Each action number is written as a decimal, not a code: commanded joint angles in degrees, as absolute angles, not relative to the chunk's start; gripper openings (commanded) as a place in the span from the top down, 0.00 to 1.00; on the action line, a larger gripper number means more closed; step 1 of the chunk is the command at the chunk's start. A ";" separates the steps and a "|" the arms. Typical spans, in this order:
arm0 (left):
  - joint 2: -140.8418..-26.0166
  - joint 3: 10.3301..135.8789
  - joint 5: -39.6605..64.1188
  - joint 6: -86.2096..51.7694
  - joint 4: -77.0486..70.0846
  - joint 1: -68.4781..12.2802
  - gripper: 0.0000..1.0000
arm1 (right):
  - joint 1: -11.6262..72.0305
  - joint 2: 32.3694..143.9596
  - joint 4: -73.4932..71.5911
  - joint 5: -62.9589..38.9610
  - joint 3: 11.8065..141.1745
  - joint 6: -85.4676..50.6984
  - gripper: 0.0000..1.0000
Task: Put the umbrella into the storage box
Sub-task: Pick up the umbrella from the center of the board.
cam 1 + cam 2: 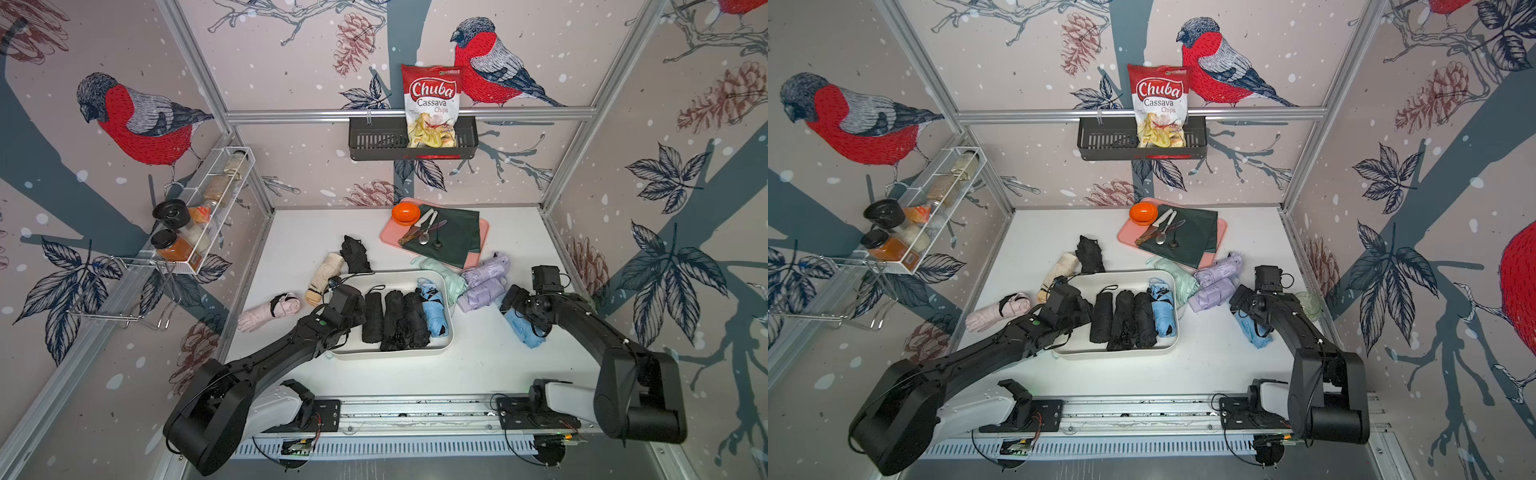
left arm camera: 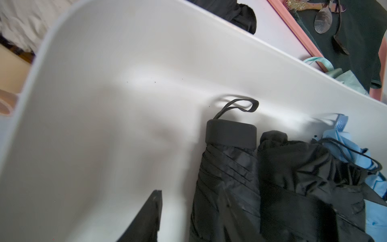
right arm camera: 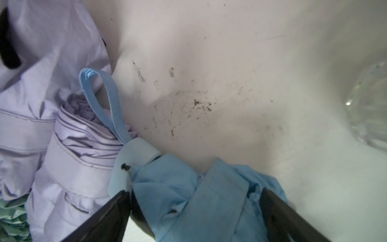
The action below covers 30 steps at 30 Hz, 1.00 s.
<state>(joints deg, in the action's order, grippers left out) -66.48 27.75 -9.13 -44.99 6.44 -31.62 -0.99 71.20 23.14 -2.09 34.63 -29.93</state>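
Left of the storage box (image 1: 399, 279), a pink umbrella (image 1: 270, 311) and a beige umbrella (image 1: 326, 276) are seen flat on the table (image 1: 478, 365), untouched. The left gripper (image 1: 353, 307) is placed over the box's left part, just beside the leftmost black umbrella (image 2: 228, 178). Both fingers are shown in the left wrist view, one dark in front of that umbrella, and nothing is clamped.

Inside the box, that umbrella, two more black umbrellas (image 1: 405, 322) and a boxed blue umbrella (image 1: 432, 316) are packed side by side toward the right wall, long axes running from near wall to far wall. Bare floor is left only in the left part, under the left arm.

Right of the box, lilac umbrellas (image 1: 484, 282) are piled just beside its wall. Further right, the light-blue umbrella (image 1: 525, 334) is found flat on the table, not in the box. The right gripper (image 3: 194, 191) is set astride it, jaws spread wide, one finger at each flank, nothing squeezed yet. Its long axis is crossed by the fingers, and its strap end is pointed toward the box, touching the lilac pile. The right arm is judged the nearer one for this pick.

The table is white, flat and scuffed. A glass bowl (image 3: 368, 113) is seen near, on the side away from the box. Room is judged tight, since the free slot is occupied by the left gripper.
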 commanded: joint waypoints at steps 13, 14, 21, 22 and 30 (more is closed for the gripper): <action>-65.73 28.56 -9.49 -44.47 6.20 -31.63 0.51 | 5.78 65.28 26.91 -10.86 31.56 -35.10 0.07; -65.71 28.73 -9.54 -44.39 6.32 -31.62 0.51 | 6.74 65.83 27.03 -10.50 31.55 -35.45 0.08; -65.72 29.09 -9.77 -44.12 6.40 -31.56 0.51 | 8.53 67.12 26.56 -8.06 30.99 -36.35 0.20; -65.79 29.09 -9.68 -44.13 6.34 -31.64 0.51 | 8.55 67.51 26.37 -7.85 30.86 -36.31 0.20; -65.98 29.15 -9.23 -44.27 5.98 -31.56 0.51 | 8.70 71.18 24.60 -5.97 29.37 -36.04 0.20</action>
